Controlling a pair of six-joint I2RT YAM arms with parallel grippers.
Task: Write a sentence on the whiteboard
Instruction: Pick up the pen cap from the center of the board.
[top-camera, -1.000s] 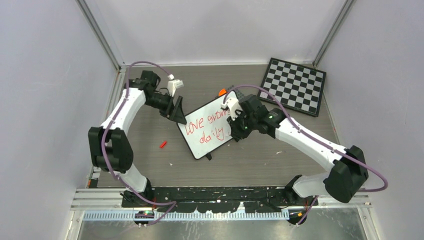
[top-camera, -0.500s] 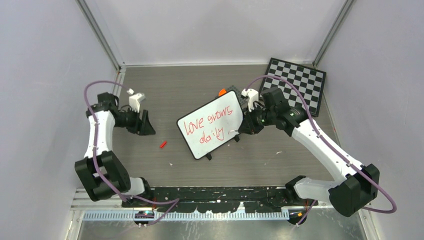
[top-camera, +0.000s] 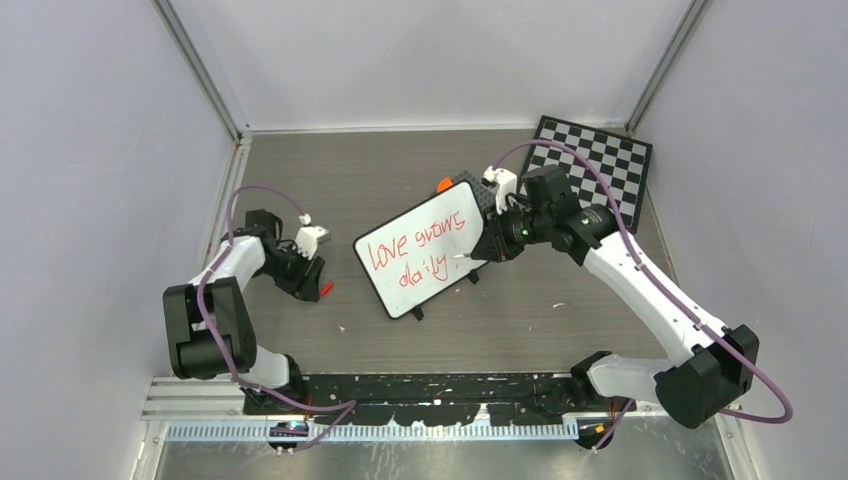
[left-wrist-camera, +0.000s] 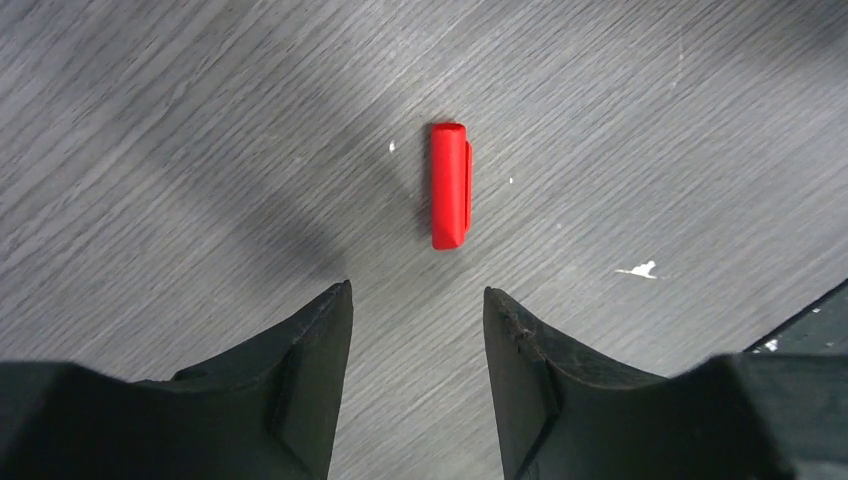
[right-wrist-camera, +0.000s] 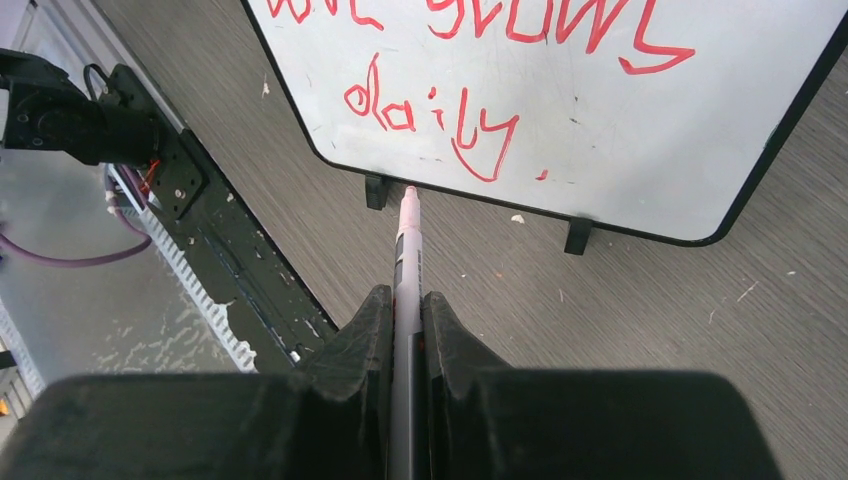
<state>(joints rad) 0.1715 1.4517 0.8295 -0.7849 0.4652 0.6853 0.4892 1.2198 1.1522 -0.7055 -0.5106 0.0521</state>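
Now | whiteboard (top-camera: 420, 250) long axis near-left to far-right | left claw (left-wrist-camera: 416, 290) spread beside cap (left-wrist-camera: 450, 198) | right claw (right-wrist-camera: 405, 293) pinching marker (right-wrist-camera: 408, 240)

The black-rimmed whiteboard (top-camera: 385, 283) is propped up, leaning back, turned askew, carrying the sentence (top-camera: 418, 240) in red handwriting: "love grows daily", two lines.

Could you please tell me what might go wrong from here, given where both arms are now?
1. The right tool grips an uncapped marker whose tip sits close to the edge of the whiteboard; a stray move could streak or smear the sentence.
2. The left tool hangs open above the small red cap lying flat on the table; closing off-centre might push or roll it away instead of gripping it.
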